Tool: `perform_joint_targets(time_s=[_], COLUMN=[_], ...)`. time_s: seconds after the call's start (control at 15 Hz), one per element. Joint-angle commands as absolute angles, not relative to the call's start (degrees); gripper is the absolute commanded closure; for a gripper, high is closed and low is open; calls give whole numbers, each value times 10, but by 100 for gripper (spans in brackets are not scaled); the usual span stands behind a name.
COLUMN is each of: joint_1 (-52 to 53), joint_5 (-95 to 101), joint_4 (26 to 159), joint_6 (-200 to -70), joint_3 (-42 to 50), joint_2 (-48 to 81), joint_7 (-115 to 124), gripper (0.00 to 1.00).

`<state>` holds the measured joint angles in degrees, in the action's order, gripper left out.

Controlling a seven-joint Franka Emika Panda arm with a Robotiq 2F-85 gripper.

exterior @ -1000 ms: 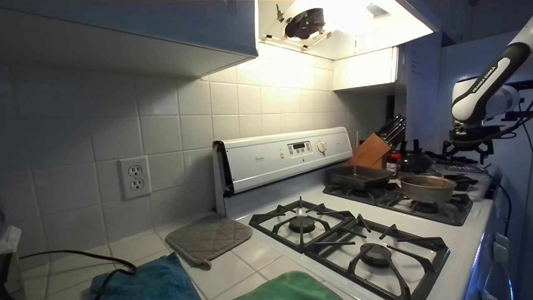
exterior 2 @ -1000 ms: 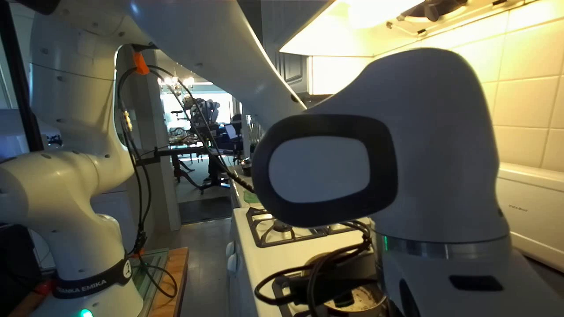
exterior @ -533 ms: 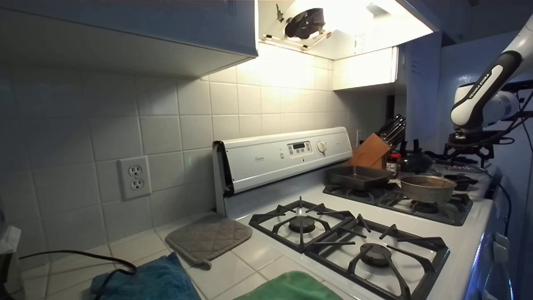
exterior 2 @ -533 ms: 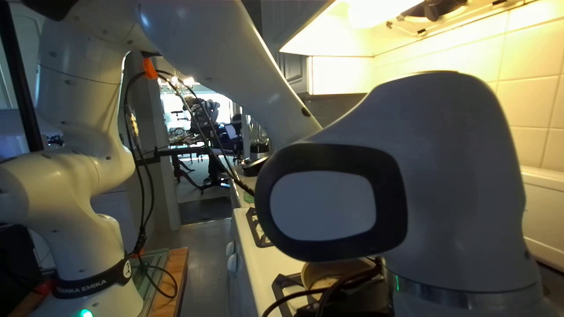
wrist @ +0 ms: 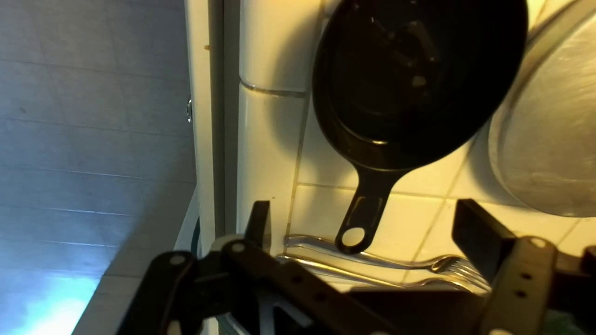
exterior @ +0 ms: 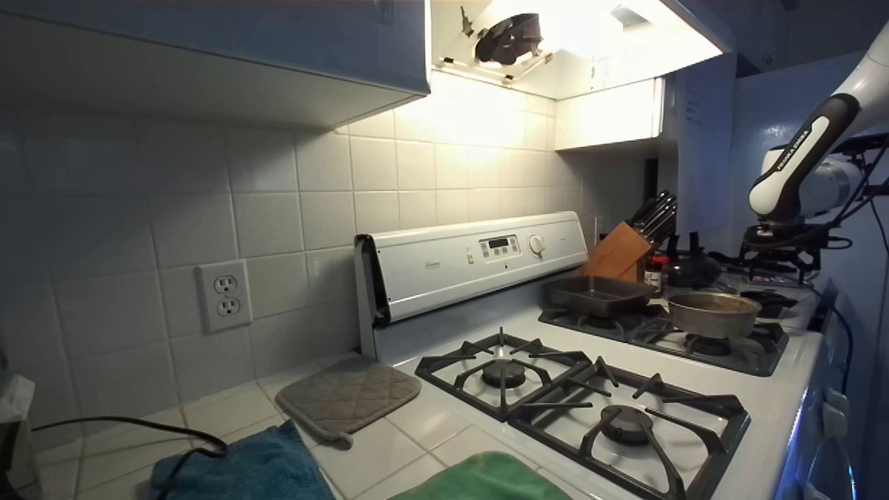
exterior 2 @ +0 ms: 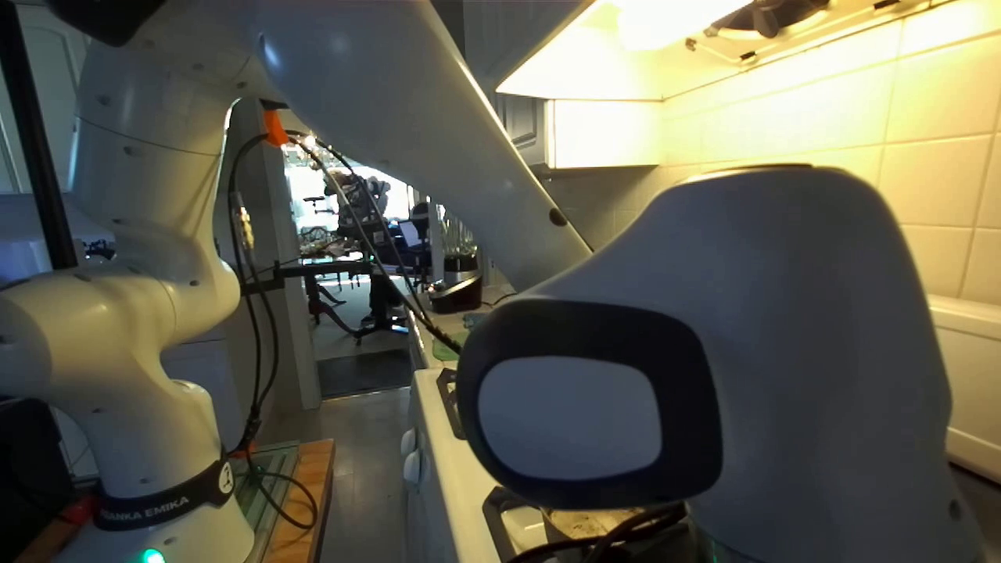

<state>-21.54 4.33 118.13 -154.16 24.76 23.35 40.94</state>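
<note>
In the wrist view, find the pan [wrist: 409, 102] on the bench [wrist: 265, 163] towards one o'clock from the end effector [wrist: 364, 224], spread wide and gripping nothing; centre over the handle [wrist: 370, 207], pointing near seven; best descend straight, clear of the cutlery [wrist: 444, 265] between four and eight.

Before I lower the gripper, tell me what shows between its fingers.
In the wrist view, the handle of the black skillet shows between the fingers of the open gripper, touching neither, with cutlery by its tip; depth is unclear.
</note>
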Motion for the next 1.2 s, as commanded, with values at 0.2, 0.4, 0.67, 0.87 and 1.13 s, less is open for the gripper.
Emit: perform_joint_targets(time_s=[0.2,0.4,0.67,0.87,1.13], joint_1=[-220,-222,-220,-218,-216], joint_5=[-24,-37,-46,-49,-49], joint_4=[1153,1141,1131,1123,1118], joint_6=[-1552,-1548,-1548,-1546,-1546], joint_3=[244,244,245,245,245], joint_2=[271,285,301,311,318], joint_7=[363,349,341,339,338], gripper=[0,0,0,6,26])
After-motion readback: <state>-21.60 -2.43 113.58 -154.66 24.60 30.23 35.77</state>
